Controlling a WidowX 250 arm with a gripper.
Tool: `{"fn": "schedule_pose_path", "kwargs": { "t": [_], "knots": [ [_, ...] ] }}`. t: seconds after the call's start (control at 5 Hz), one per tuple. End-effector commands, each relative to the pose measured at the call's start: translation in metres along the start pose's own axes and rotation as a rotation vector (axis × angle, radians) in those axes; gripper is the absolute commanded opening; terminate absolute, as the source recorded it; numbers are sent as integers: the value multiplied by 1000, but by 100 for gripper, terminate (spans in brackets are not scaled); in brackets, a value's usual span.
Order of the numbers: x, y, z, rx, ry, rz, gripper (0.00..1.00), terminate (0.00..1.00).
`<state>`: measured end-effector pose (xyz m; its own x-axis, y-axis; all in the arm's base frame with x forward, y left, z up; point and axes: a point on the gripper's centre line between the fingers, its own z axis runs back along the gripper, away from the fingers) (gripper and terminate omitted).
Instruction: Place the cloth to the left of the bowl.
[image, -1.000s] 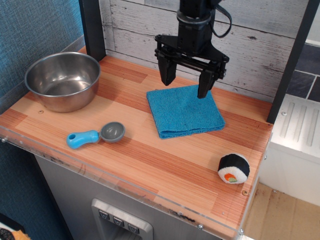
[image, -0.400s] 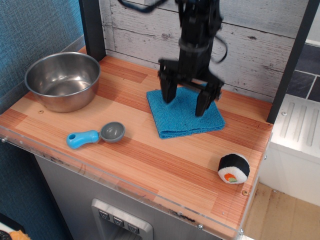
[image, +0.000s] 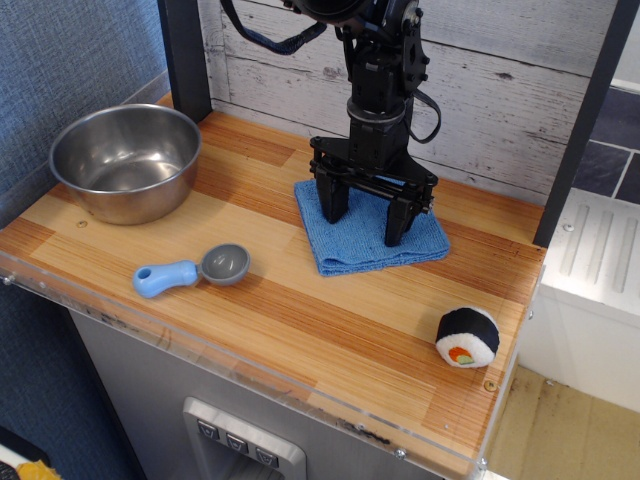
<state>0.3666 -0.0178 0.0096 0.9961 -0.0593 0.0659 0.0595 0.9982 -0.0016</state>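
We see a wooden worktop (image: 300, 320) with a few things on it. The blue cloth (image: 362, 243) lies flat near the back, on the right half of the worktop. It is folded into a square shape. The black gripper (image: 365, 215) points straight down over the cloth. Its two fingers (image: 335, 200) are spread wide apart, one over the left part of the cloth and one over the right part. Their tips reach down to the cloth, and we cannot tell if they press into it. Nothing is pinched between them. The shiny steel bowl (image: 127, 160) sits at the far left of the worktop, well apart from the cloth. So the cloth is to the right of the bowl now. A small grey scoop (image: 190, 270) with a light blue handle lies near the front, between the bowl and the cloth. A toy sushi roll (image: 467, 337) sits near the right front corner, away from everything else. Behind the worktop stands a wall of white wooden boards (image: 500, 90).
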Motion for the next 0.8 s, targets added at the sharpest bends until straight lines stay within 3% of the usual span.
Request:
{"fn": "schedule_pose_path", "kwargs": {
  "t": [0.0,0.6],
  "knots": [
    [-1,24,10,45,-65,80,100,0],
    [-1,67,11,41,-64,193,100,0]
  ]
}}
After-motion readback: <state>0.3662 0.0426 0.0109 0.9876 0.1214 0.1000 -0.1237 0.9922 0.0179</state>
